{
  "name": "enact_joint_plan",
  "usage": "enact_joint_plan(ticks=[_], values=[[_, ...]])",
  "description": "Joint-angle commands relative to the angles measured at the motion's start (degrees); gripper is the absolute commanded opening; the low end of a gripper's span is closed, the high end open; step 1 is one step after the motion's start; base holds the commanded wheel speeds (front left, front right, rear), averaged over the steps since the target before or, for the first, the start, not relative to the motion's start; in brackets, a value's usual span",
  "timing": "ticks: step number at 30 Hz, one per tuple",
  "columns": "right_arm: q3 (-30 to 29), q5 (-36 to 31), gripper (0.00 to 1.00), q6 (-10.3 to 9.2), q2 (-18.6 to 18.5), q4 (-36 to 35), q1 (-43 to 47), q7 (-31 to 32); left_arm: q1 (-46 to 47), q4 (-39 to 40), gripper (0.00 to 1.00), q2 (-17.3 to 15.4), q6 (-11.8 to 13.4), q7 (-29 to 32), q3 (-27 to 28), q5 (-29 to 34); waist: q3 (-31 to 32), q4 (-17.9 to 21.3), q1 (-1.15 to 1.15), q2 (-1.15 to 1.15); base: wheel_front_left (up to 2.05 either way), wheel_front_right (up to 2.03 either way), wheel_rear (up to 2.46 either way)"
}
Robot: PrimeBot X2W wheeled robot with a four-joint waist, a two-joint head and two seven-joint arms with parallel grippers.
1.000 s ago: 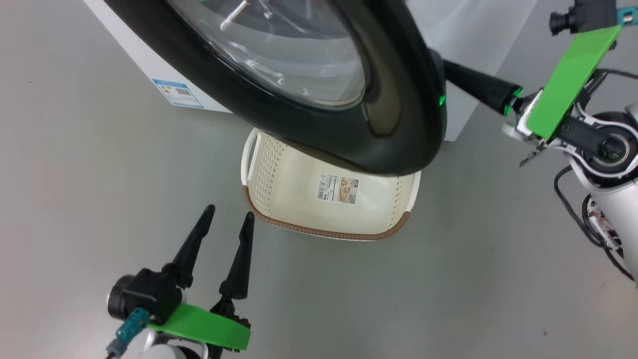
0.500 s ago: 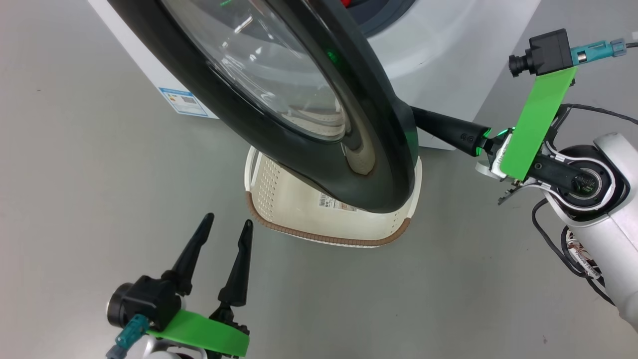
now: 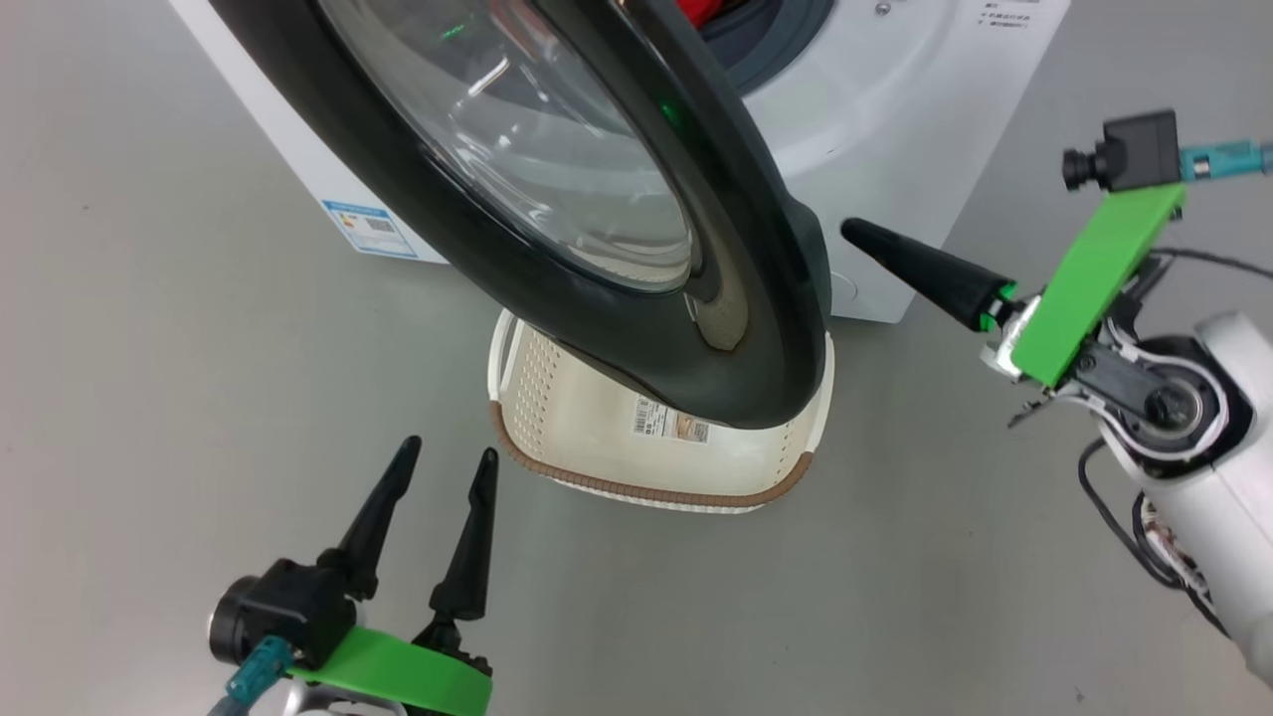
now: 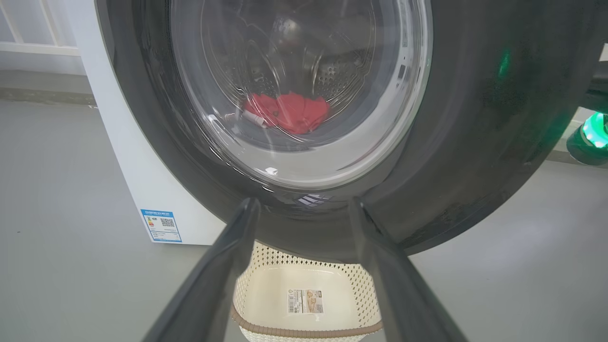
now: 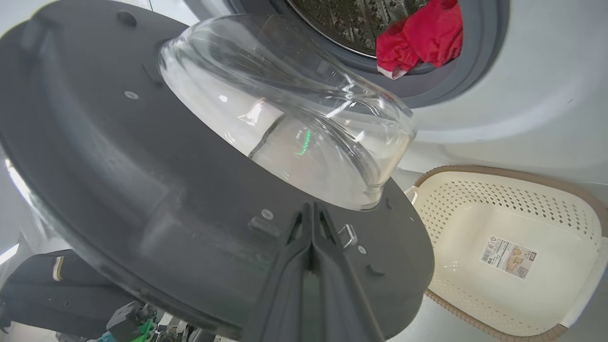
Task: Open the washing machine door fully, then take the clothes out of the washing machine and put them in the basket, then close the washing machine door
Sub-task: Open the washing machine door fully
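Smooth grey floor point(image 3: 149, 398) meets a pale wall point(image 4: 33, 61).

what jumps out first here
The big black-rimmed door stands open at upper centre, overhanging the cream basket on the floor. Red clothes show in the opening of the machine behind it, and the shut right gripper points at the door's edge from the right.

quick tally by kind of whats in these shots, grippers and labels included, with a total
washing machine: 1
washing machine door: 1
basket: 1
red clothes bundle: 1
labels: 2, blue label on the machine, paper label in the basket
grippers: 2, left gripper, right gripper
total: 8
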State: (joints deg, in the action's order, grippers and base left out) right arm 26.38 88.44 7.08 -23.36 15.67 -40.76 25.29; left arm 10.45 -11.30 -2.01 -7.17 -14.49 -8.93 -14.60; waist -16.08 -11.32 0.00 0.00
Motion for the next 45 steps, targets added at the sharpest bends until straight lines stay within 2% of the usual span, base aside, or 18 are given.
enact_joint_plan(ticks=[1,3,6,7,20,29,34,39,43,45], values=[[-0.4,-1.2,0.33,0.41,-0.5,-1.1,2.1,-1.7,-0.4,1.2,1.0,-0.9,-0.3,-0.5,2.3,0.8,0.4,0.3,0.0,0.0,0.0,0.0,0.0],[-0.6,-1.1,0.42,0.41,-0.7,-0.9,3.6,-3.1,-0.5,1.1,1.0,-0.9,-0.3,-0.5,2.8,0.9,0.6,0.7,0.0,0.0,0.0,0.0,0.0],[-0.4,-1.6,0.96,0.41,-1.1,-0.6,5.7,-5.0,-0.8,1.1,1.0,-0.9,-0.3,-0.5,3.6,0.9,0.8,1.3,0.0,0.0,0.0,0.0,0.0],[-0.4,-1.5,1.0,0.41,-1.1,-0.5,6.4,-5.6,-0.9,1.1,1.0,-0.9,-0.3,-0.5,3.8,0.9,1.0,1.6,0.0,0.0,0.0,0.0,0.0],[0.6,-1.9,1.0,0.41,-2.4,-0.6,17.1,-13.8,-3.1,0.3,1.0,-0.9,-0.3,-0.5,5.8,1.5,4.1,4.0,0.0,0.0,0.0,0.0,0.0],[3.8,-6.3,1.0,0.41,-4.3,1.0,22.4,-22.7,-5.2,0.1,1.0,-0.9,-0.3,-0.5,7.5,1.9,5.9,5.9,0.0,0.0,0.0,0.0,0.0],[6.5,-10.3,1.0,0.41,-5.5,2.5,23.4,-29.8,-6.0,0.1,1.0,-0.9,-0.3,-0.5,8.2,2.2,6.2,6.5,0.0,0.0,0.0,0.0,0.0],[10.8,-17.4,1.0,0.41,-7.3,4.9,23.3,-37.7,-6.0,0.1,1.0,-0.9,-0.3,-0.5,8.5,2.5,6.2,6.7,0.0,0.0,0.0,0.0,0.0],[12.0,-22.2,1.0,0.41,-7.1,6.8,23.1,-40.0,-6.0,0.1,1.0,-0.9,-0.3,-0.5,8.7,2.7,6.4,6.9,0.0,0.0,0.0,0.0,0.0],[10.4,-25.4,1.0,0.41,-6.7,7.2,23.2,-40.2,-6.0,0.2,1.0,-0.9,-0.3,-0.5,8.8,2.7,6.4,7.0,0.0,0.0,0.0,0.0,0.0]])
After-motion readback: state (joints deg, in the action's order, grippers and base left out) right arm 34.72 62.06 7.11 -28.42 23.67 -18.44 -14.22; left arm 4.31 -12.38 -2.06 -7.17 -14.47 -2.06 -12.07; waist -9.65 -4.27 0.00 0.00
